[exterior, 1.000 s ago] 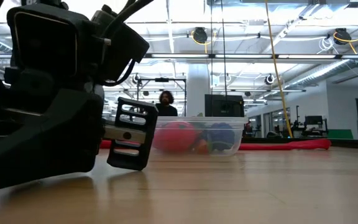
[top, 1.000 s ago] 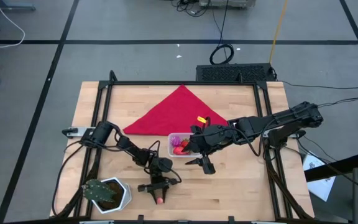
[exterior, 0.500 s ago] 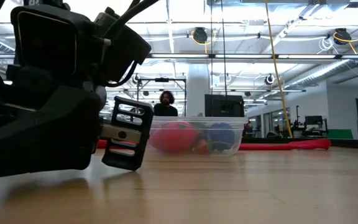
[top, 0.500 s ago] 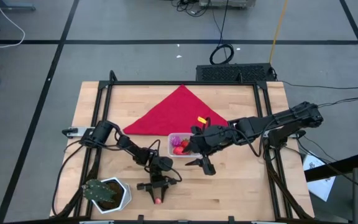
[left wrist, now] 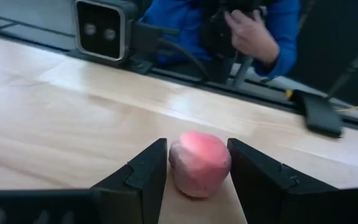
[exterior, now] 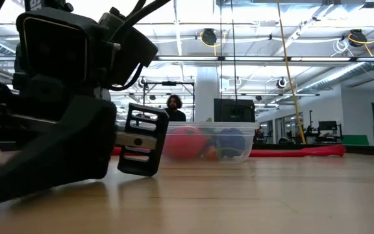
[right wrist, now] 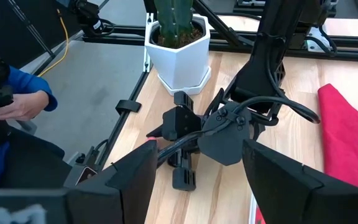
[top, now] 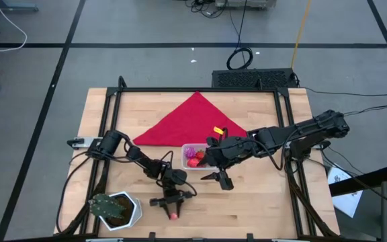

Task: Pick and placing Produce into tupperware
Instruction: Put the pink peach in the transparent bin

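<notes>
A small red ball (left wrist: 199, 163) lies on the wood near the table's near edge (top: 173, 216), between the fingers of my left gripper (top: 170, 207), which is part open. The same gripper fills the left of the low view (exterior: 76, 130). The clear tub (top: 192, 156) stands mid-table on its base and holds red and purple toy fruits (exterior: 206, 143). My right gripper (top: 219, 180) hovers open just right of and nearer than the tub, touching nothing; its wide-apart fingers frame the right wrist view (right wrist: 197, 155). My left gripper has the red ball between its two fingers, one finger (left wrist: 157, 168) on each side (left wrist: 178, 165). The fingers come from the table's far side, low and slanting down toward the near edge. The ball's underside rests on the table.
A red triangular cloth (top: 190, 121) lies flat behind the tub. A white hexagonal pot with a green plant (top: 116, 208) stands at the near left corner. A camera box (left wrist: 101, 28) sits at the near edge, and a person in blue (left wrist: 253, 25) is beyond it.
In the low view my left gripper has dipped a little toward the table, and the red ball now shows larger at that picture's left edge. The right arm has kept still.
</notes>
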Tool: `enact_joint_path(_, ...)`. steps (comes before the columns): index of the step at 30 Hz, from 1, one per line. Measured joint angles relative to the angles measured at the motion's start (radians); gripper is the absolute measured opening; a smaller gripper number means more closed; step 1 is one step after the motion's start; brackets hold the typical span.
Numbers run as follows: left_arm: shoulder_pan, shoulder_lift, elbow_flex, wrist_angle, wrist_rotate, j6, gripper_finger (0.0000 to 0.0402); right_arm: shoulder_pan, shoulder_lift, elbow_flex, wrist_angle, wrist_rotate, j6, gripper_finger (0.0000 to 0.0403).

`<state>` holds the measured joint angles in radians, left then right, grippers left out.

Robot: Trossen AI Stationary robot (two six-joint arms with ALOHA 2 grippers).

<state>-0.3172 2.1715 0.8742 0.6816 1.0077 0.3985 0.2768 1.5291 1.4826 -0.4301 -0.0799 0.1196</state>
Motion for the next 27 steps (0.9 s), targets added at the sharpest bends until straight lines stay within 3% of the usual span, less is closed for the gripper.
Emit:
enact_joint_path(15,0.000,-0.002,0.000,0.002,-0.065,-0.005,0.0170,0.000,0.000,0.000,0.000,0.000,0.000,0.0228)
enact_joint_path(23,0.000,-0.002,0.000,0.001,-0.050,-0.003,0.0108,0.000,0.000,0.000,0.000,0.000,0.000,0.0228)
enact_joint_path(27,0.003,-0.002,0.000,-0.001,-0.028,-0.012,0.0102,0.000,0.000,0.000,0.000,0.000,0.000,0.0228)
